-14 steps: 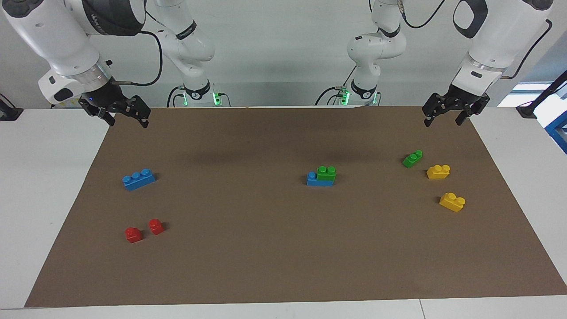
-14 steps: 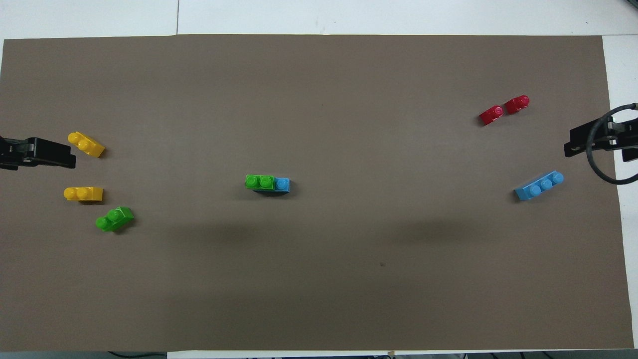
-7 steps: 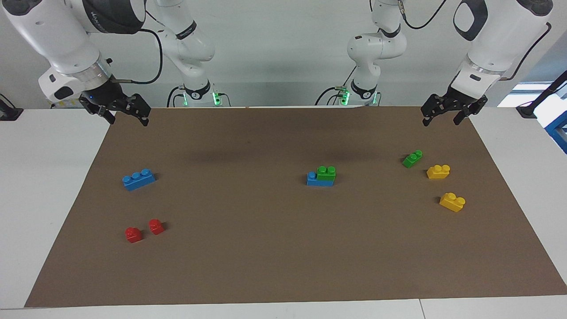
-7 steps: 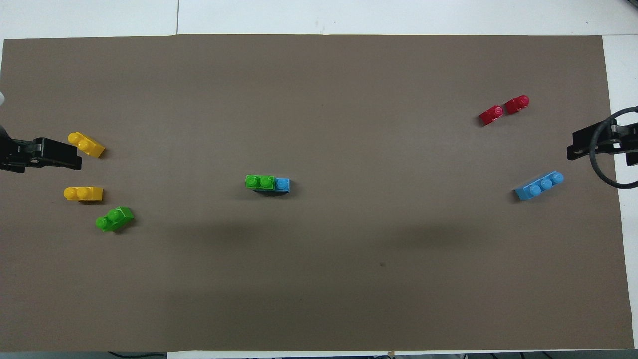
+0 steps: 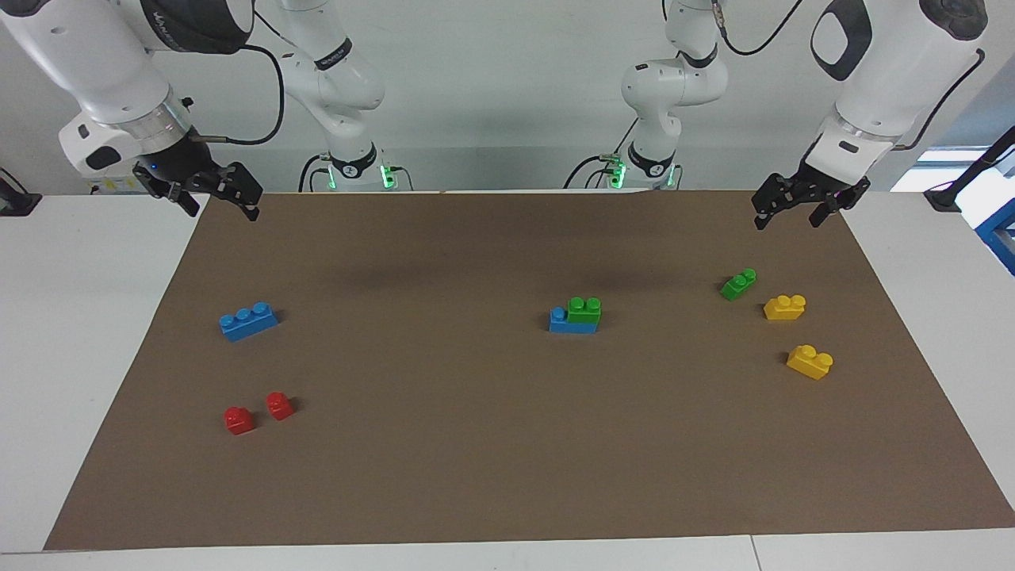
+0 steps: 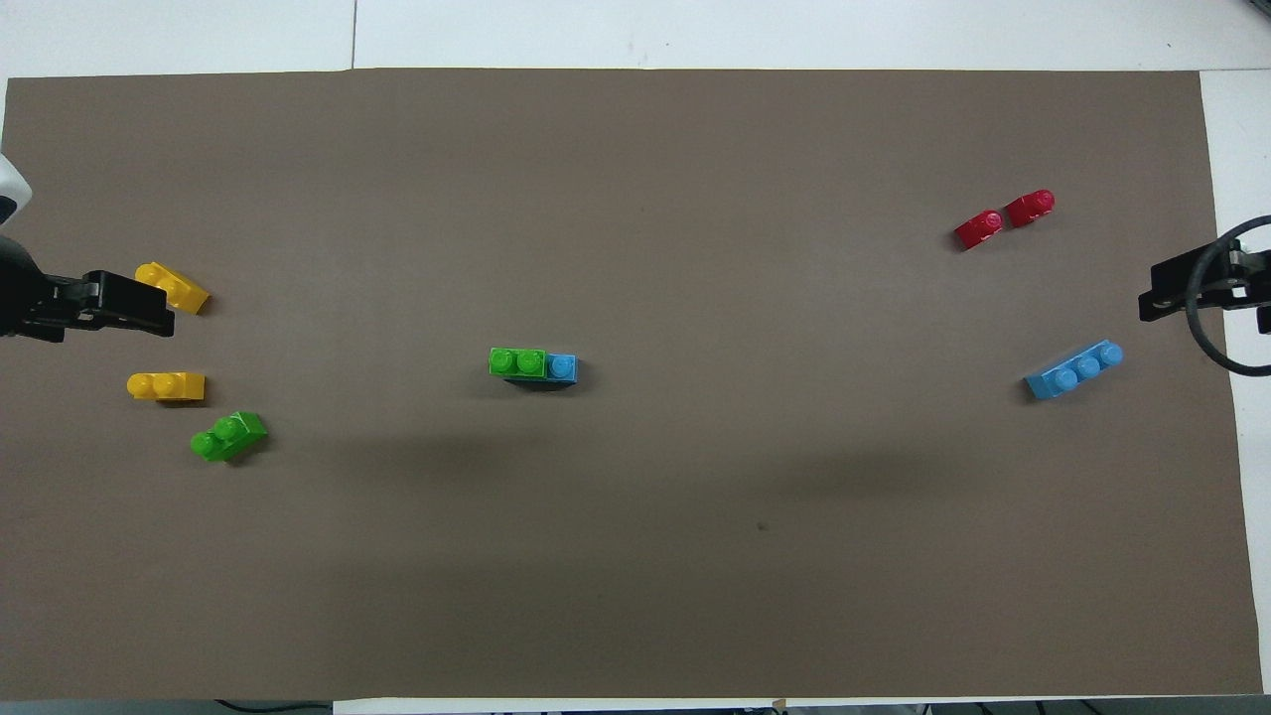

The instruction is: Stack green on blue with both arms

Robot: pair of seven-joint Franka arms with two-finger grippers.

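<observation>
**One stack made, one pair left**

A green [image 5: 584, 310] already sits on a blue [image 5: 560, 320] near the middle of the table [image 5: 507, 476], covering two of its studs and leaving the stud toward the right arm's end bare. The loose green [image 5: 738, 284] lies toward the left arm's end, beside two yellows [image 5: 785, 307], nearer the robots than either. The loose blue [image 5: 249, 320] lies toward the right arm's end, nearer the robots than two reds [image 5: 258, 412].

If a second stack is wanted, the sensible split is for each arm to take the brick at its own end. The loose green lies askew and close to a yellow, so the tool should turn to the brick's short sides and come straight down, keeping off the yellow. The blue should be pinned by its long sides so it does not skid when the green is pressed on. Studs must line up before pressing.

The left tool [image 5: 795, 208] hangs in the air above the table's corner at the robots' edge, fingers spread and holding nothing. The right tool [image 5: 212, 196] hangs above the other corner at that edge, likewise spread and bare.
</observation>
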